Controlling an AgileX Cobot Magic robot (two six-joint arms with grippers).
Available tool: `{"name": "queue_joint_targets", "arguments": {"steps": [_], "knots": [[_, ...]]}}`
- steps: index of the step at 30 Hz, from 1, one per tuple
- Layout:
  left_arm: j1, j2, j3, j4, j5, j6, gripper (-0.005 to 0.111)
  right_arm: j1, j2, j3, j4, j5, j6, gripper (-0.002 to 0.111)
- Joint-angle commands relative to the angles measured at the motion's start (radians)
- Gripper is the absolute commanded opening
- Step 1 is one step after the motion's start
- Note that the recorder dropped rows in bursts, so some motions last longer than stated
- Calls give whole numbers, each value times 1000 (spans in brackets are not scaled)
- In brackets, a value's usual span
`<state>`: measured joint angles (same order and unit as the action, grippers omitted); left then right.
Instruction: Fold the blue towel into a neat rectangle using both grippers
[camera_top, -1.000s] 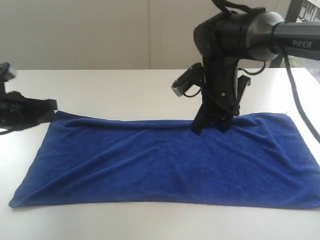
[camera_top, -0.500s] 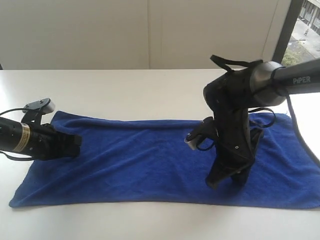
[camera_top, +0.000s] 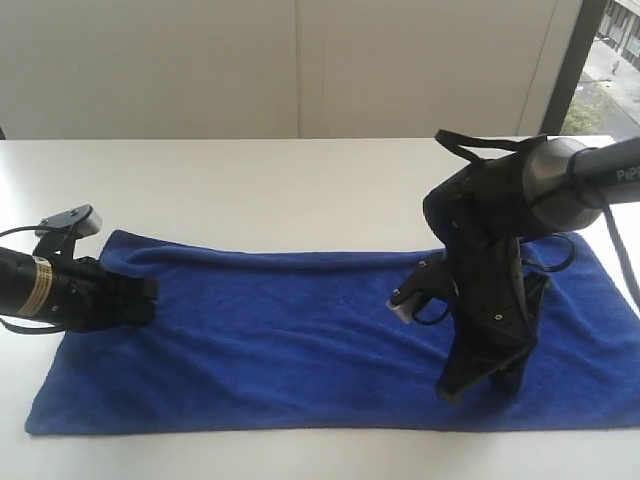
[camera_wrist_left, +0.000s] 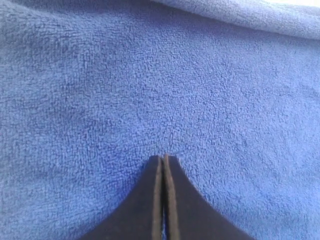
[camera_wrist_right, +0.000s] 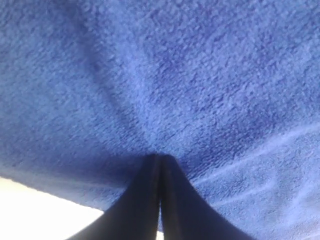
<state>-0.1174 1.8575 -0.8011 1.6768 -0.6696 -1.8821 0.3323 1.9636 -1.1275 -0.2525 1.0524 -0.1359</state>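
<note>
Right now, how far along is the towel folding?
Done: the blue towel lies flat as a long strip, its far edge rounded like a fold. In hand: left gripper and right gripper, both shut, have their tips on it. Left: the end-to-end folds into a compact rectangle.

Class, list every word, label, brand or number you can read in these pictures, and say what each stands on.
"Pi": white letters on the right arm, cut off at the picture's edge.
Yellow band on the left arm: any print is too small to read.
Towel: no text visible.
</note>
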Motion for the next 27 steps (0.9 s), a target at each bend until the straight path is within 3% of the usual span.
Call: {"name": "queue_joint_targets", "arguments": {"steps": [1, 7, 11, 14, 20, 27], "knots": [[-4, -17, 25, 68, 23, 2, 0, -2, -15, 32, 44, 11, 11, 1], [-4, -155, -30, 68, -48, -2, 0, -2, -201, -46, -3, -53, 35, 0], [-4, -212, -102, 68, 107, -11, 0, -35, -257, -127, -152, -144, 96, 0], [-4, -186, -157, 68, 216, -32, 0, -119, -235, -195, -157, -203, 111, 0], [16, 12, -277, 68, 250, -28, 0, -390, -39, -338, 45, -209, -58, 0], [24, 131, -305, 68, 321, 25, 0, -472, 160, -403, 62, -362, -63, 0]]}}
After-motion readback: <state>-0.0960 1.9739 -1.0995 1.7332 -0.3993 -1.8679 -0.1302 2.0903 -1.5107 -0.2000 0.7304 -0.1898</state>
